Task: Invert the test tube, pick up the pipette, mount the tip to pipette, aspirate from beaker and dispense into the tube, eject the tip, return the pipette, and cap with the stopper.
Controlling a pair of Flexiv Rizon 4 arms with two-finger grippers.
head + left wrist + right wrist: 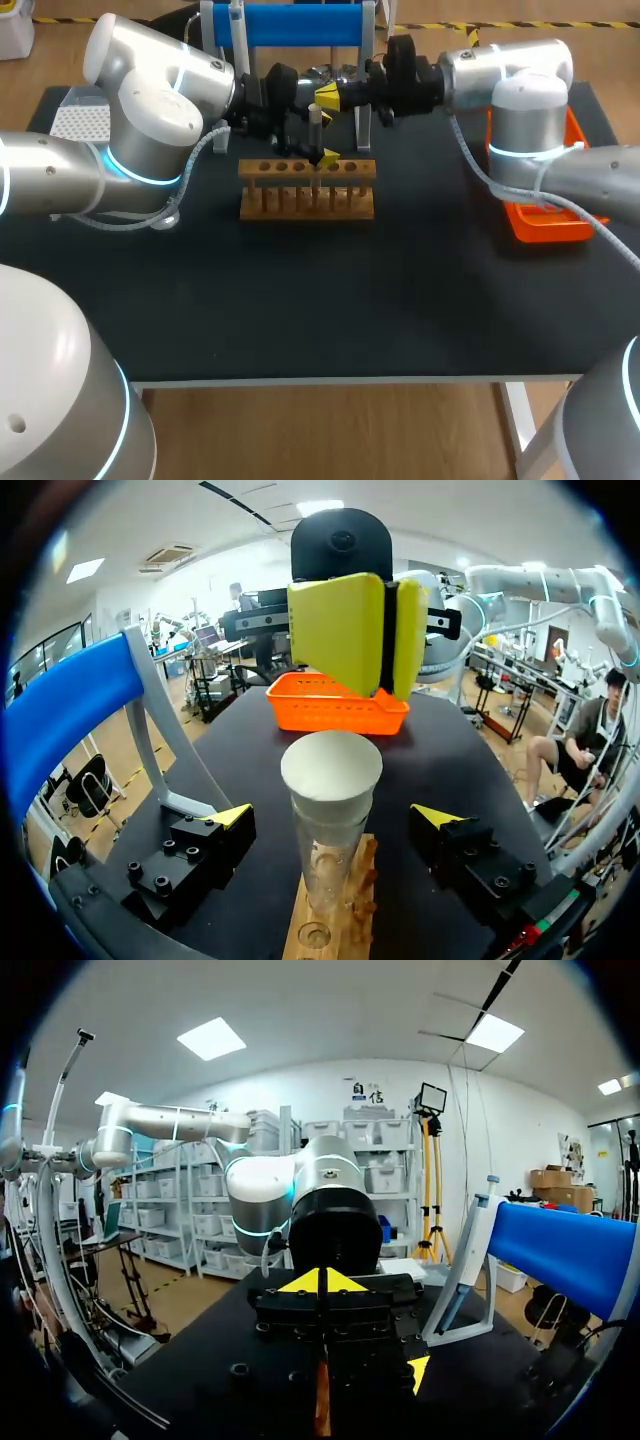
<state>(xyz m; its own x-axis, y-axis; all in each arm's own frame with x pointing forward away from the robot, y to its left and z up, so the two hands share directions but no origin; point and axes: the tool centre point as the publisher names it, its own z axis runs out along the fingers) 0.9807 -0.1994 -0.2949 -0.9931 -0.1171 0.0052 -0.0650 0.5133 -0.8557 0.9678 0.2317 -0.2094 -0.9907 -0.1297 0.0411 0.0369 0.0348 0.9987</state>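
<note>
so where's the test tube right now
In the head view the test tube stands upright in the wooden rack at the middle back of the table, between the open fingers of the left gripper.

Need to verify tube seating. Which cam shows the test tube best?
Left wrist view. The test tube fills the middle, upright in the wooden rack, white-topped, between the open fingers of the left gripper and touching neither. The head view shows it only as a small grey upright. The right wrist view does not show it clearly.
</note>
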